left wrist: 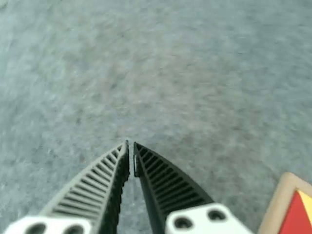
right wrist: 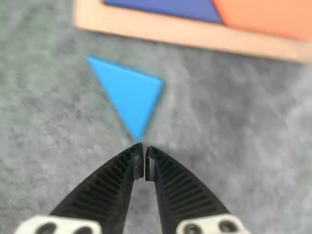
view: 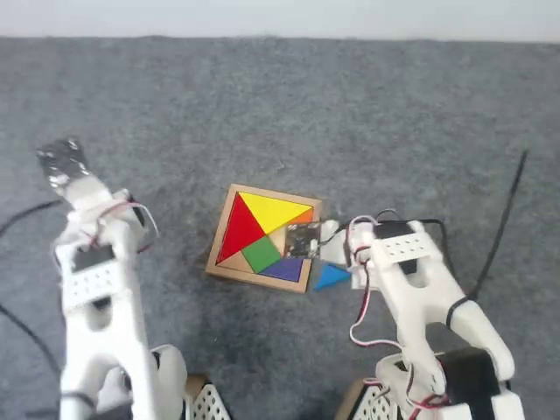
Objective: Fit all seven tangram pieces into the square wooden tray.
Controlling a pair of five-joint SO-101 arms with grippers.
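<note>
On grey table (view: 394, 114): square wooden tray (view: 220, 262), mostly filled. Right gripper (right wrist: 144, 158) low beside tray, fingers (right wrist: 122, 180) pressed shut, empty, tips at corner of blue triangle (right wrist: 129, 92) lying just outside, likely for nudging it trayward. Left gripper (left wrist: 130, 153) well apart over bare table, fingers (left wrist: 105, 180) shut, empty, out of the way.

Soft, even light lay over the grey fabric table cover (view: 394, 114). Only a faint shadow edged the square wooden tray (view: 221, 229).

Grey carpet (view: 394, 114) (several black cables (view: 504, 219)).
</note>
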